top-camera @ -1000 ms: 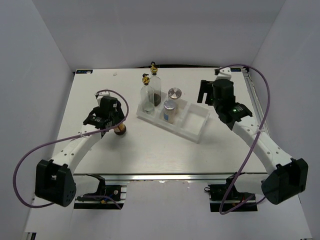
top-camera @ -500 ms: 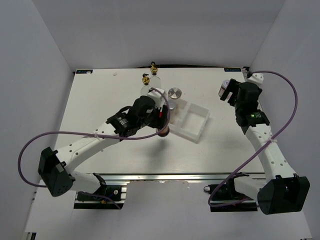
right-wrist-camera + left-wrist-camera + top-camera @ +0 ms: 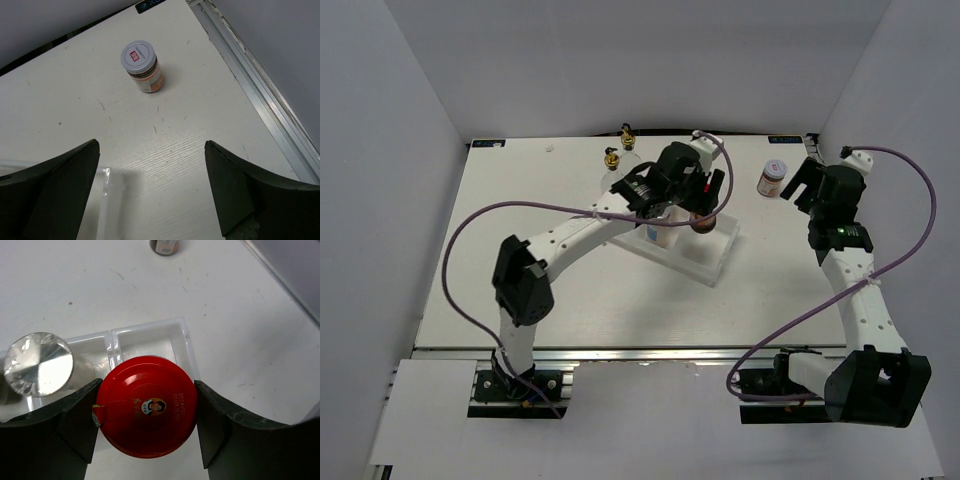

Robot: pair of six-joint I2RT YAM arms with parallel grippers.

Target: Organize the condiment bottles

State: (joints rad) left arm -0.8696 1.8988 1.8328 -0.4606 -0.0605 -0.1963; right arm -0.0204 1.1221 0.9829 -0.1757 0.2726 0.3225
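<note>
Your left hand clenches the red-lidded jar over the end compartment of the tray, the lid hiding its body, while your right hand gapes near the white-lidded jar.

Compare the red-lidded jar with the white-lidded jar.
The red-lidded jar is clamped in the left gripper over the tray; the white-lidded jar stands free on the table. The white-lidded jar's lid is pale grey-white; the red-lidded jar's is glossy red. Both are capped.

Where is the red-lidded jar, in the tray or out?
Out, apparently: the left gripper holds the red-lidded jar over the tray's end compartment.
</note>
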